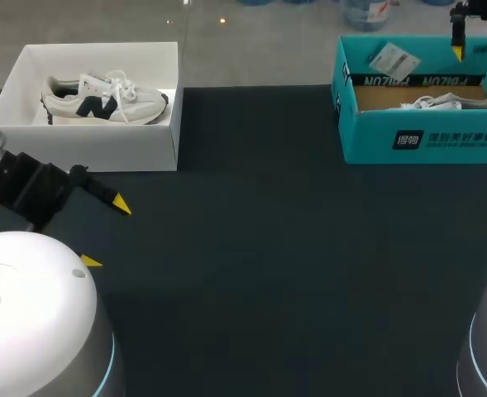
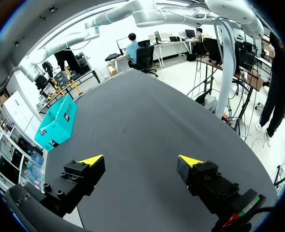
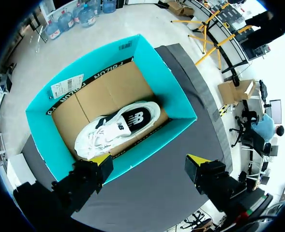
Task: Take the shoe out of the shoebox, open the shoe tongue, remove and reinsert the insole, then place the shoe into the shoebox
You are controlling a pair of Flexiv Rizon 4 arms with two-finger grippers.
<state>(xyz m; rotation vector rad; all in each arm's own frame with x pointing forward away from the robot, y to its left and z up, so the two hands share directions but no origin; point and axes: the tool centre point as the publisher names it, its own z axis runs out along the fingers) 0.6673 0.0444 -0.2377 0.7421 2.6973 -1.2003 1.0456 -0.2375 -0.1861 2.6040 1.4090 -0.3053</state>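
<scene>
Two boxes, two shoes; we hold nothing.
Left shoe (image 1: 102, 101) in white box (image 1: 94, 153) at table's (image 1: 268, 248) far-left corner, right shoe (image 3: 118, 128) in teal box (image 1: 421, 141) at far-right corner. Our left gripper (image 2: 141, 160) wide open over the table; right gripper (image 3: 149, 159) wide open above right shoe.

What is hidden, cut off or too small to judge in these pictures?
Head view: the front wall of the teal shoebox hides most of its shoe.
Head view: the top edge cuts off the right gripper; one yellow tip shows.
Head view: the white shoe in the white shoebox is too small to judge its insole.
Left wrist view: the left gripper looks over the table; neither shoe shows.
</scene>
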